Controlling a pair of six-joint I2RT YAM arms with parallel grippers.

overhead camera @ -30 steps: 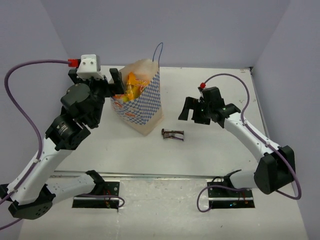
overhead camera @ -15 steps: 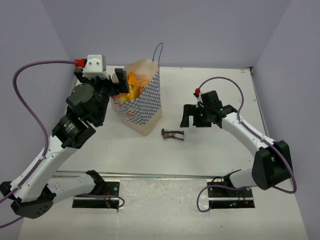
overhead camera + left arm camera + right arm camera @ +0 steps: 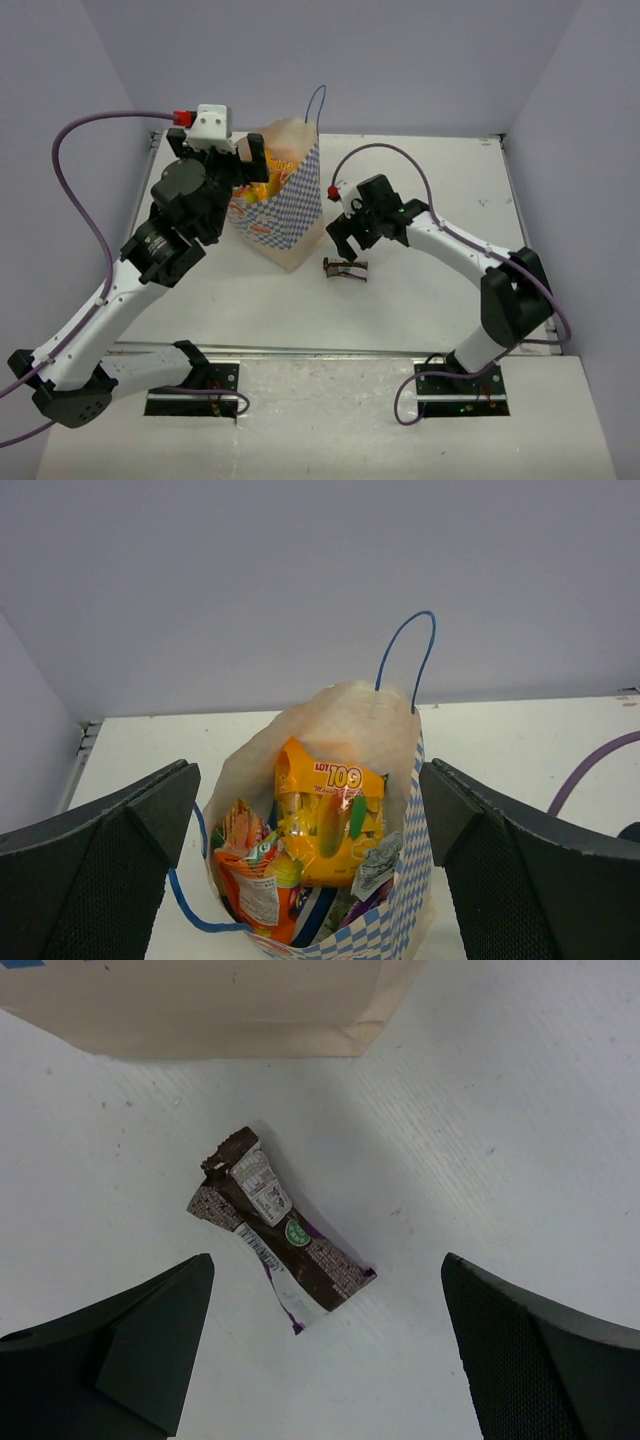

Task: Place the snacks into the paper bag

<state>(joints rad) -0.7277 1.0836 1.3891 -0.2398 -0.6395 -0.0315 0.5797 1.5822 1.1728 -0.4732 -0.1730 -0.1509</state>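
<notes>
Right gripper (image 3: 325,1270) hangs wide open and empty over the small dark brown foil bar (image 3: 285,1235), which lies flat on the white desk (image 3: 500,1110) near the white, blue-checkered paper bag (image 3: 298,210).

Risk, as I judge it: the thin bar skids out as the gripper closes, or the arm nudges the bag.

Left gripper (image 3: 308,775) is open and empty high in front of the bag, pointing level towards it.

Bag holds the yellow-orange foil packet (image 3: 325,810), the orange packet with green (image 3: 250,880) and more beneath.

Showing white links, black joints on left arm (image 3: 100,310), same on right arm (image 3: 452,247). Trailing purple cable (image 3: 120,115) in loops off each wrist. Carrying white camera block (image 3: 213,122), red plug (image 3: 183,117). Ending in black fingers (image 3: 100,880), mesh-textured inside. Resting on black base plates (image 3: 228,378).
</notes>
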